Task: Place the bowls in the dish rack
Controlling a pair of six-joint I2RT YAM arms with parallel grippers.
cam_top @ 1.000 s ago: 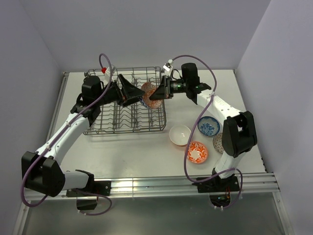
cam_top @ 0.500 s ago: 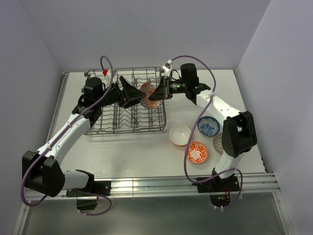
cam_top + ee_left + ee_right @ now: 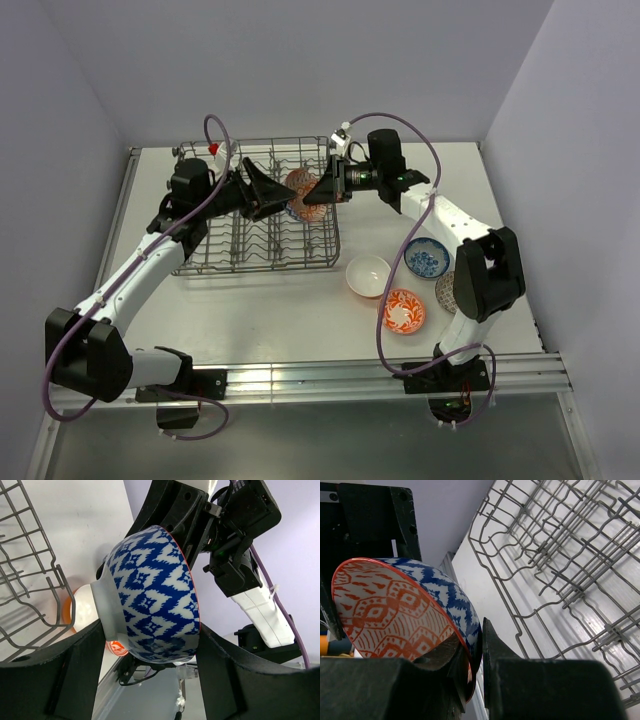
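Left pincer has narrowed around the blue-and-orange bowl, can't tell if it's clamped yet; right pincer pinches its rim over the dish rack's 2 o'clock corner. Nothing racked so far, looks like. Four more sit on the worktop at the rack's 4 o'clock: white bowl, blue bowl, orange bowl, speckled bowl. Five bowls, one rack.

Bright, even overhead light, soft shadows; glare along the near rail. Patterned bowl sharp; fingers perhaps blurred.

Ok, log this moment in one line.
stage: handover over rack | right claw: pinching bowl rim | left claw: straddling bowl, grip unclear
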